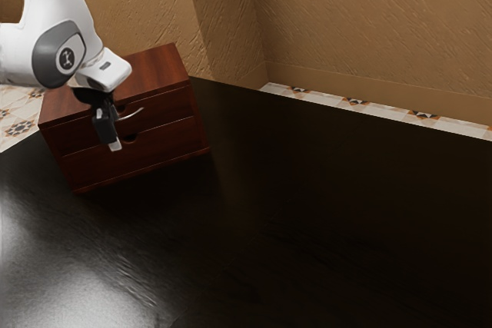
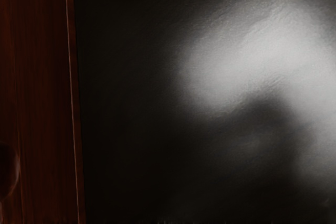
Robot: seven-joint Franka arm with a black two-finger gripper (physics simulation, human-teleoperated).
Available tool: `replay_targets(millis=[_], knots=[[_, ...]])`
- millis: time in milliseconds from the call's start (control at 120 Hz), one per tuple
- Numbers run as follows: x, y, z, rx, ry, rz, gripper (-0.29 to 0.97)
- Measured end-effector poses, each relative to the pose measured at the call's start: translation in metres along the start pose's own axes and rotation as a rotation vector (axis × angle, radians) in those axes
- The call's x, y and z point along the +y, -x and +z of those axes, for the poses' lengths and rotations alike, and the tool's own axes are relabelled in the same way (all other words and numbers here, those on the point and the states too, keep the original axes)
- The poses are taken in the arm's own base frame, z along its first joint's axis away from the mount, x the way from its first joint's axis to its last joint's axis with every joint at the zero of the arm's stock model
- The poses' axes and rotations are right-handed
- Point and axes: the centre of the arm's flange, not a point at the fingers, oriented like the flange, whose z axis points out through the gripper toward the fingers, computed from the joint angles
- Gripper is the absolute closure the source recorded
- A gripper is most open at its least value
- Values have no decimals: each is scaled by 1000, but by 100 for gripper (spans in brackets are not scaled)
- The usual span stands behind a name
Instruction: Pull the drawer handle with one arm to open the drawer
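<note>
Item 1. Arm (image 1: 54, 44): white and grey, entering at the far left and bent down toward the furniture.

Item 2. Gripper (image 1: 109, 130): black, hanging downward in front of the cabinet's face, level with the drawer fronts. How far it is open cannot be told from this side-on angle, nor whether it has hold of anything.

Item 3. Cabinet (image 1: 154, 74): dark red wood, standing at the far left of the table, with two drawers stacked. In the wrist view its wood face (image 2: 37, 77) runs alongside the bare table (image 2: 157, 129), so the hand is close against the front.

Item 4. Upper drawer (image 1: 165, 109): front appears flush with the cabinet frame, no gap seen; judged shut.

Item 5. Drawer handle (image 1: 132, 114): curved grey bar on the upper drawer front, just to the right of the gripper, very near or touching it; contact cannot be confirmed.

Item 6. Lower drawer (image 1: 161, 147): also flush, judged shut.

Item 7. Table (image 1: 307, 228): black and glossy, spreading to the near right.

Item 8. Tiled floor (image 1: 384, 109) and tan wall (image 1: 369, 21): far right.

Progress note: the approach looks complete or nearly so. A sure hold on the handle and the whole outward pull remain; nothing of the opening is done.
</note>
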Motion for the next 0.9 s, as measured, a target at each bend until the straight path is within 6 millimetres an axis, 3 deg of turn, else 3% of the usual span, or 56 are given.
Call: replay_targets(millis=[267, 667, 900], knots=[[-13, -7, 12, -3, 24, -4, 0], [-25, -8, 17, -33, -74, -35, 0], [-47, -3, 32, -45, -104, -77, 0]])
